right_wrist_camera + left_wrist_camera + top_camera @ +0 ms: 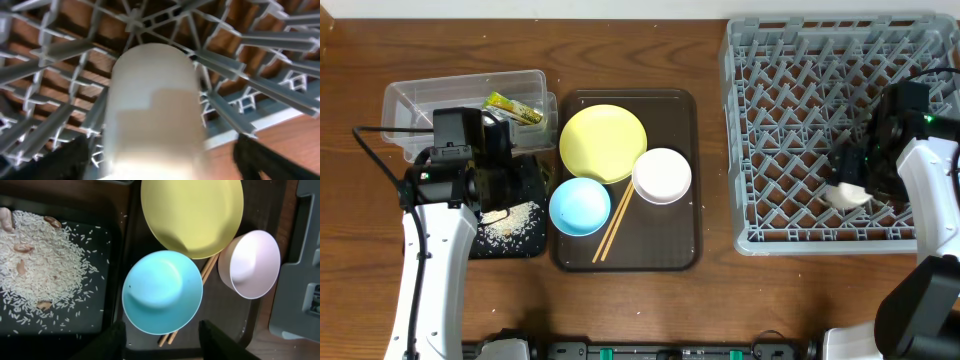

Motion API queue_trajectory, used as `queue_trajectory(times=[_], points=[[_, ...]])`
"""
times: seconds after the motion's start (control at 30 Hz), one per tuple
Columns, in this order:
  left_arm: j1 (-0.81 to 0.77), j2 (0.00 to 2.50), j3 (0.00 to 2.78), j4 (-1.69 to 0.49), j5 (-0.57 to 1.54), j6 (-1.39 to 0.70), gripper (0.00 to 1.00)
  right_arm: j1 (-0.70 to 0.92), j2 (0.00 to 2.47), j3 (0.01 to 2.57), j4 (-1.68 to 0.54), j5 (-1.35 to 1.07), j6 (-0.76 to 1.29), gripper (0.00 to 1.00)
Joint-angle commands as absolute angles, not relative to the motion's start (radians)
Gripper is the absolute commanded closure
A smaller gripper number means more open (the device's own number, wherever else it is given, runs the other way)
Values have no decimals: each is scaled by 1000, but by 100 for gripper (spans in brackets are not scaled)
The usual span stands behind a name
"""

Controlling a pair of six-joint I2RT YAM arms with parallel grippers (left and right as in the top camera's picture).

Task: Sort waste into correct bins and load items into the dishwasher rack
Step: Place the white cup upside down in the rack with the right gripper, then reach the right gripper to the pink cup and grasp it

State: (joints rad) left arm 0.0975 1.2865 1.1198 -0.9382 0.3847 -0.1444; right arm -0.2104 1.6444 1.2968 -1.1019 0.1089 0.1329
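Observation:
My left gripper [510, 180] [162, 340] is open and empty, high above the table near the light blue bowl [580, 206] [161, 291] and the two chopsticks [613, 225] [210, 267]. The yellow plate [603, 142] [192, 212] and white bowl [662, 175] [250, 262] sit beside them. Rice [510, 222] [40, 265] lies heaped in the black tray [535, 245] [50, 325]. The wrapper [513, 108] lies in the clear tub [420, 100]. My right gripper [855, 185] [160, 165] is open around the pale cup [847, 196] [155, 100], which lies in the dishwasher rack [790, 120] [50, 50]. The fingers stand clear of the cup. The white scrap is out of view.
The plate, bowls and chopsticks rest on a dark brown serving tray [680, 255] between the bins and the rack. A few brownish bits lie among the rice. The left arm's cable arcs over the table at the far left [375, 150].

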Motion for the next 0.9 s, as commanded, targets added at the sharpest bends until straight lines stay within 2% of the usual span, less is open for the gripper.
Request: queue_trajectory(times=[0.0, 0.2, 0.47, 0.63, 0.87], points=[[102, 1280, 1121, -942, 372, -131, 50, -215, 1647, 1313, -1100, 55, 141, 6], [102, 1280, 1121, -961, 372, -131, 46, -208, 1612, 1357, -1096, -38, 141, 10], [102, 1280, 1121, -1021, 244, -139, 45, -54, 1507, 1431, -909, -418, 62, 16], [102, 1280, 1121, -1036, 214, -139, 44, 149, 1528, 1422, -819, -389, 58, 14], [102, 1280, 1121, -1036, 215, -139, 44, 365, 1658, 1419, -787, -215, 117, 17]])
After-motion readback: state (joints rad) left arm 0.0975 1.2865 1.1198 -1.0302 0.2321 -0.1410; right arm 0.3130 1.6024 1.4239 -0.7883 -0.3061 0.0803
